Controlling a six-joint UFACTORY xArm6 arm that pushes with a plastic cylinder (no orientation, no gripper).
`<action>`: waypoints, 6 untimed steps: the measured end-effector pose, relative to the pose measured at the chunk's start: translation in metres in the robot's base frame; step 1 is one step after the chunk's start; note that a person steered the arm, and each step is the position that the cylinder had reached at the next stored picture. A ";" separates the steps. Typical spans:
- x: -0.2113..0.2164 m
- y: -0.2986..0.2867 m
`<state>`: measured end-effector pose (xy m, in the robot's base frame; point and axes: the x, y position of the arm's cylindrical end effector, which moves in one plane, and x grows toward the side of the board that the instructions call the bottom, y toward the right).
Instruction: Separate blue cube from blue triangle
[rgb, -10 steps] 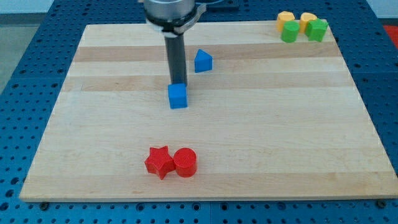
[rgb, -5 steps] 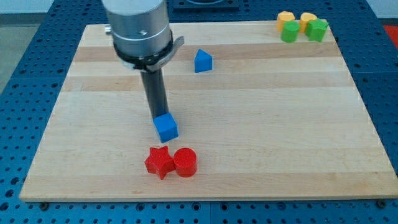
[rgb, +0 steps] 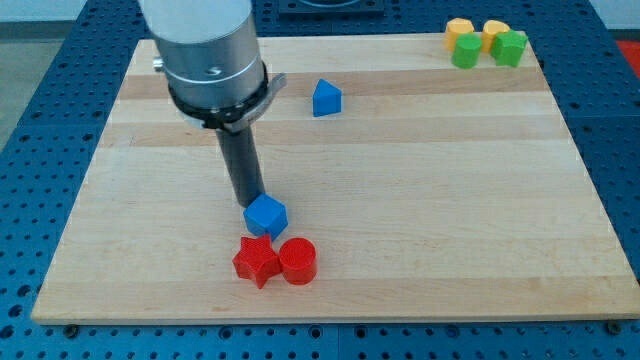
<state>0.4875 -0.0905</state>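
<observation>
The blue cube (rgb: 267, 216) lies low on the board, just above the red star (rgb: 256, 261) and red cylinder (rgb: 298, 261), close to or touching the star. My tip (rgb: 250, 202) is at the cube's upper left side, touching it. The blue triangle (rgb: 326, 98) sits far off near the view's top, right of the arm's body.
Two yellow blocks (rgb: 459, 28) (rgb: 495, 30) and two green blocks (rgb: 465, 52) (rgb: 509, 48) are clustered at the board's top right corner. The wooden board (rgb: 450, 200) ends near the view's bottom edge below the red blocks.
My tip has moved down and left, pushing the blue cube away from the blue triangle toward the red blocks. The cube has turned slightly. The triangle has not moved.
</observation>
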 end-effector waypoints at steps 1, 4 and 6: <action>0.000 0.012; -0.004 0.033; 0.002 0.057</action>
<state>0.4890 -0.0339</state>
